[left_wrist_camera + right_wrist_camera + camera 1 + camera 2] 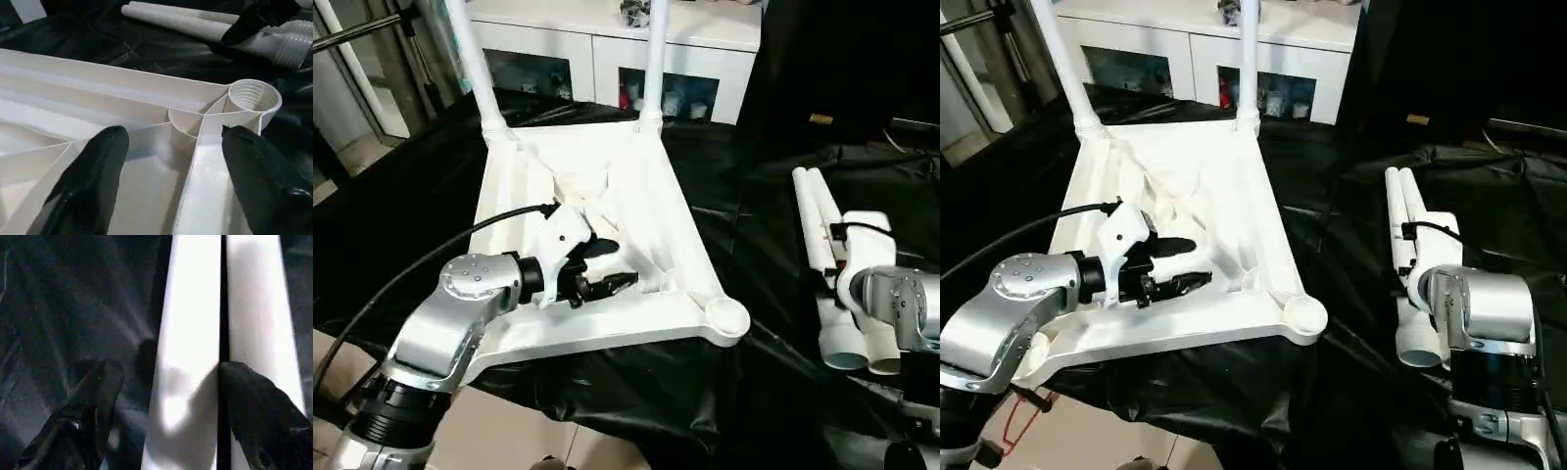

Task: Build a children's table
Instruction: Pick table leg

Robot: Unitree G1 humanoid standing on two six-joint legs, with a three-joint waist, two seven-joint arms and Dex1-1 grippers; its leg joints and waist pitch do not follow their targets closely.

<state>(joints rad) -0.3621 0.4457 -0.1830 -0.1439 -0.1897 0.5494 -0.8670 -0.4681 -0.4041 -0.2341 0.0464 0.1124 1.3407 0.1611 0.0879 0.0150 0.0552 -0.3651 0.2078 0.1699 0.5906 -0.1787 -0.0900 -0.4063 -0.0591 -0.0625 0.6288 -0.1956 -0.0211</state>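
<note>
The white table top [646, 220] lies upside down on black cloth, ribs facing up. Two white legs [475, 69] [654, 59] stand upright in its far corner sockets. The near right socket [727, 318] is empty and shows its inner thread [252, 98]. My left gripper [612, 266] hovers open over the ribbed underside near that corner, holding nothing. Two loose legs [813, 215] lie side by side on the cloth to the right. My right gripper [171, 369] is open just above them, one finger on each side of a single leg [190, 308].
A white glass-door cabinet [607, 49] stands behind the table top. Black cloth [754, 196] covers the work area and hangs over the near edge above a tiled floor [509, 431]. A metal frame [362, 29] stands at the far left.
</note>
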